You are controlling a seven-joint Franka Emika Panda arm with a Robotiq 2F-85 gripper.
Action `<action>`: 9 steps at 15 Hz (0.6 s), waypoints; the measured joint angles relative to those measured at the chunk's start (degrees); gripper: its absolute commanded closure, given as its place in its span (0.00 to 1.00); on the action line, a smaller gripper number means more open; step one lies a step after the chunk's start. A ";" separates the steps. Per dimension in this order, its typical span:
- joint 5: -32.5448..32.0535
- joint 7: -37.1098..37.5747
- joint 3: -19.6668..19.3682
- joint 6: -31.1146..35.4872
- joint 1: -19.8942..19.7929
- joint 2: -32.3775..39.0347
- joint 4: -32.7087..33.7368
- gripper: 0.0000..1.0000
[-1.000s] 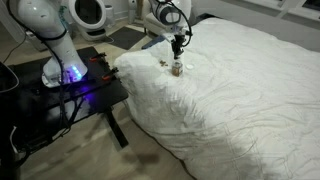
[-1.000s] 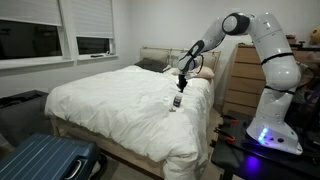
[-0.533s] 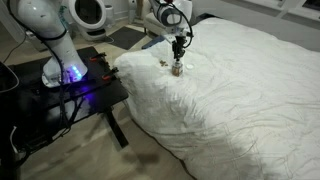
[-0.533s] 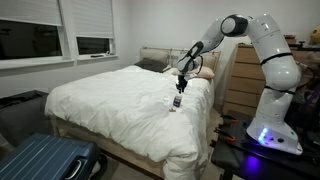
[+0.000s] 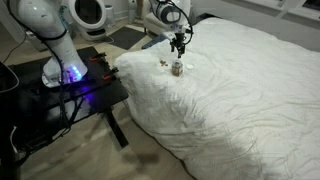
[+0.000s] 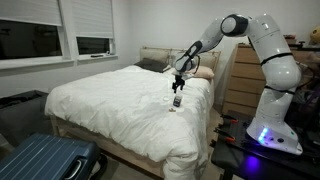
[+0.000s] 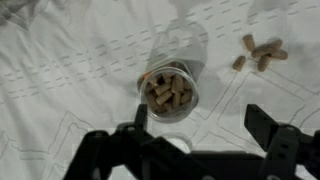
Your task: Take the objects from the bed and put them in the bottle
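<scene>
The small clear bottle (image 7: pixel 168 93) stands upright on the white bed (image 7: pixel 60 60) and holds several pale tan objects. A few more objects (image 7: pixel 258 52) lie loose on the duvet to its upper right. My gripper (image 7: pixel 204 120) hangs just above the bottle, open, with nothing between its fingers (image 7: pixel 268 125). In both exterior views the gripper (image 5: pixel 178 46) (image 6: pixel 179 86) hovers over the bottle (image 5: pixel 177 68) (image 6: pixel 176 101) near the edge of the bed (image 5: pixel 250 90) (image 6: pixel 110 100). Loose objects (image 5: pixel 164 62) show beside the bottle.
The arm's base stands on a black table (image 5: pixel 95 85) beside the bed. A blue suitcase (image 6: pixel 45 158) sits at the bed's foot, pillows (image 6: pixel 200 72) lie at the headboard, and a wooden dresser (image 6: pixel 240 80) stands behind the arm.
The gripper was shut low over the bottle's mouth; it has opened wide and lifted slightly. The bottle has not moved.
</scene>
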 measured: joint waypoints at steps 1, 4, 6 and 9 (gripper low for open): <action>-0.25 -0.01 0.25 0.00 0.75 -0.02 0.16 0.00; -0.78 -0.01 0.81 0.00 3.42 -0.14 0.47 0.00; -1.09 -0.01 0.91 0.00 5.25 -0.16 0.61 0.00; -2.37 -0.01 0.91 -0.01 7.42 -0.17 0.76 0.00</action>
